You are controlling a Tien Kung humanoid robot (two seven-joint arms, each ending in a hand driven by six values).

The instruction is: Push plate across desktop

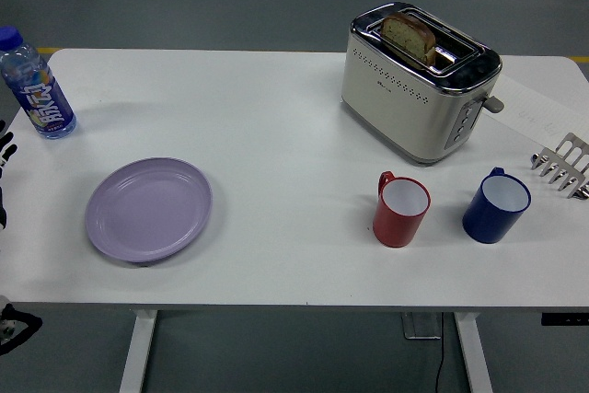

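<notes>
plate point(149, 209): lavender, lying flat on the left part of the table, close to the near edge. Nothing's touching it, so I'd say the push hasn't started.
table point(276, 135): white.
toaster point(419, 80): far right, slice of bread point(409, 37) sticking out of one slot.
bottle point(37, 85): far-left corner, blue cap, well apart from the plate.
blue mug point(495, 206) and red mug point(400, 209): side by side, right half.
my left hand point(5, 158): just black bits at the left edge — can't tell how the fingers stand.
my right hand: not in the shot.
left to do: basically everything — reach in, meet the rim, shove it across.
</notes>
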